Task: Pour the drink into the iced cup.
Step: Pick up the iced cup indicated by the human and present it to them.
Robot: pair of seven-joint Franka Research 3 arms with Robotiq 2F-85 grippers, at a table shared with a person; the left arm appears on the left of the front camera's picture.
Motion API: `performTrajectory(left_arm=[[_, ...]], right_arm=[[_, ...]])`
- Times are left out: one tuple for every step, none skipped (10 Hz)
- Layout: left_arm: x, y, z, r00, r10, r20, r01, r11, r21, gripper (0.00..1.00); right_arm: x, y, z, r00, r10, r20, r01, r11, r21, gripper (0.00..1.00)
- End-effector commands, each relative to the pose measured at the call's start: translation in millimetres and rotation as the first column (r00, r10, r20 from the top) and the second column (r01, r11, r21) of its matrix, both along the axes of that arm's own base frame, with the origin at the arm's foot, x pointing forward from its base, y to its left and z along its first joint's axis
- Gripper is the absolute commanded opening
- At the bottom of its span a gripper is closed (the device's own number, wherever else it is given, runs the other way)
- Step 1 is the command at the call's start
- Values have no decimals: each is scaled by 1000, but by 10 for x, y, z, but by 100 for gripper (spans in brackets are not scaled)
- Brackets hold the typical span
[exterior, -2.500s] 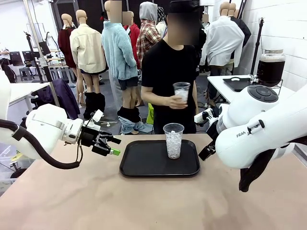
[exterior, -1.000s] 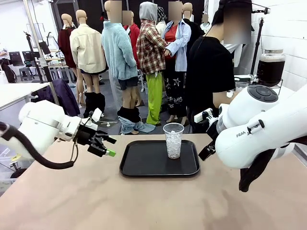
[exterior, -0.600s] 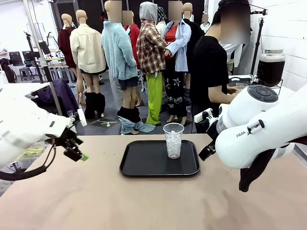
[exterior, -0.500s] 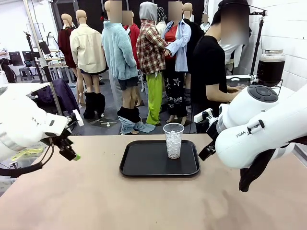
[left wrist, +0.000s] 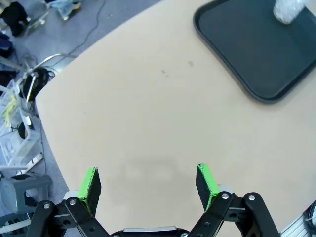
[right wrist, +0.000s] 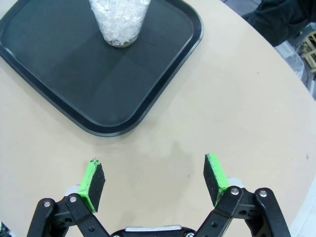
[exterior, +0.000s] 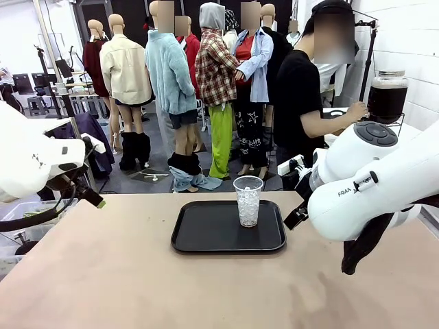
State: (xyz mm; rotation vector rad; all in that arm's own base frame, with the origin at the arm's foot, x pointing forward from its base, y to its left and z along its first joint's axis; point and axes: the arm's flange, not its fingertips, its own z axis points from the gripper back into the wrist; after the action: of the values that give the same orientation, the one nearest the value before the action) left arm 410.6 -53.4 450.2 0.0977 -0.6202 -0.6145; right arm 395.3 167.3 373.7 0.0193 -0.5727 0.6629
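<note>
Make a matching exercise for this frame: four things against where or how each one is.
Things:
1. iced cup
2. tray
3. drink jar
4. left hand

States:
A. black, lying flat on the table
B. open, above bare table
C. standing upright on the tray
D. at the far right, dark liquid inside

Pairs: 1-C, 2-A, 3-D, 4-B.
</note>
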Motion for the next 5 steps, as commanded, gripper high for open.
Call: performTrajectory(left_arm=[[-476,-25,-359,996,61,62,-60,998,-17,100],[-427,-57,-421,998,37,54,-35,998,-49,100],[-365,-95,-458,998,-17,68,24,994,-107,100],[10,-95,-39,999,39,36,-37,999,-34,100],[10,-95,-39,999,39,36,-37,999,-34,100]], right_arm=[[-4,3,-2,1000,1,-1,-1,1000,1,100],[-4,3,-2,1000,1,-1,-1,1000,1,100],[-4,3,-2,1000,1,-1,-1,1000,1,100],[-4,3,-2,1000,1,-1,-1,1000,1,100],[-4,3,-2,1000,1,-1,-1,1000,1,100]])
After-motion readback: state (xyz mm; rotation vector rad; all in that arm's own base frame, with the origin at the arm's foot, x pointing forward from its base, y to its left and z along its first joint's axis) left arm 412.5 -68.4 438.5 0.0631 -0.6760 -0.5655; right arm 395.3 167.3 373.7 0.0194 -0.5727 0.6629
